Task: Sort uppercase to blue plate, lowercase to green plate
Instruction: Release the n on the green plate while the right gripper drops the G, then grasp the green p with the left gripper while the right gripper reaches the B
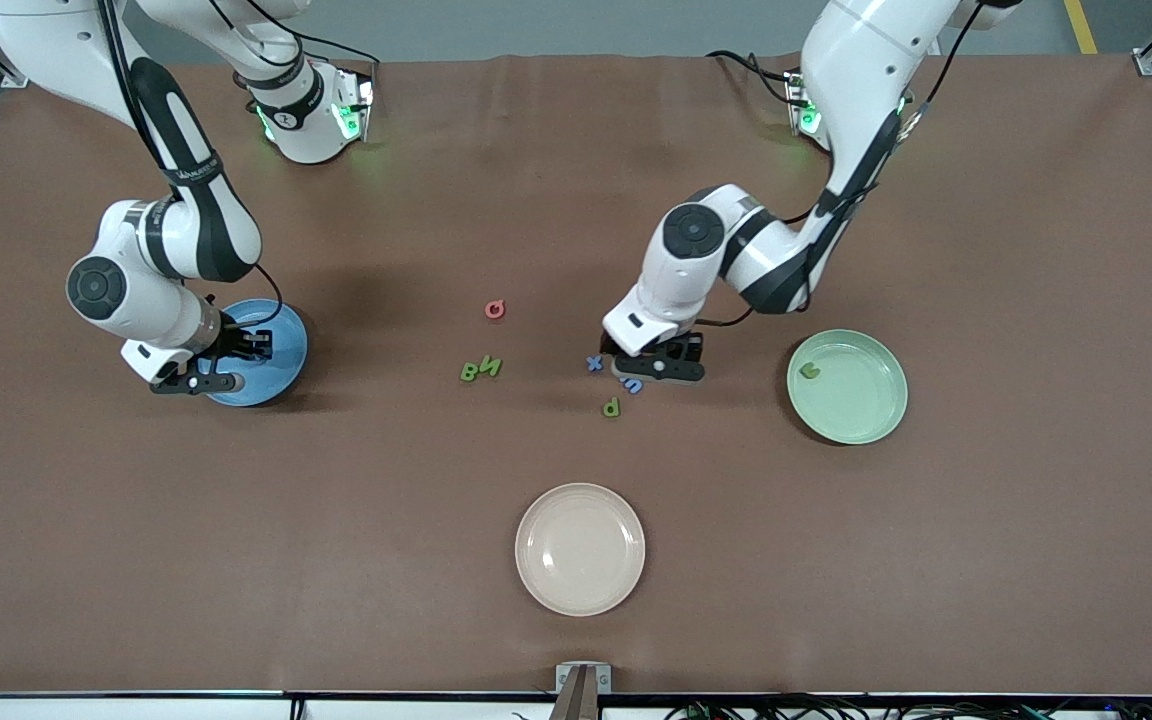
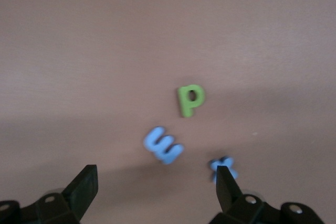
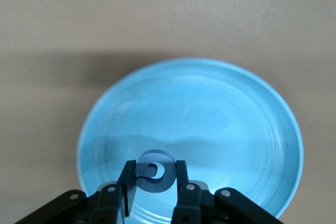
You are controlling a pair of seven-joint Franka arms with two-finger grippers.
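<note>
Uppercase G (image 3: 153,170), blue foam, is pinched between the right gripper (image 3: 155,182)'s fingers (image 3: 127,179), which are closed tight on its edges; it hangs just over the blue plate (image 3: 236,119), above the part of the plate nearest the gripper in the right wrist view. In the front view that gripper (image 1: 228,358) sits over the blue plate (image 1: 288,345) toward the right arm's end of the table.

The left gripper (image 2: 156,190) has its fingers (image 2: 84,190) spread wide and holds nothing. It is low over the table (image 1: 986,520) above the loose lowercase letters near the table's middle: the blue m (image 2: 163,145) lies on the table between the spread fingers, the blue x (image 2: 222,167) lies right at one fingertip (touching or not, I cannot tell), and the green p (image 2: 189,100) lies a little farther out. In the front view this gripper (image 1: 658,362) hides part of the group; the x (image 1: 594,363), the m (image 1: 631,384) and the p (image 1: 612,407) show around it.

Toward the right arm's end from them lie the green B (image 1: 471,371) and green N (image 1: 491,367), side by side and just touching, with the red-pink Q (image 1: 495,309) farther from the front camera. The green plate (image 1: 866,410), toward the left arm's end, already holds one small green letter (image 1: 810,371) near its rim. A cream plate (image 1: 580,548) lies near the table's front edge.
</note>
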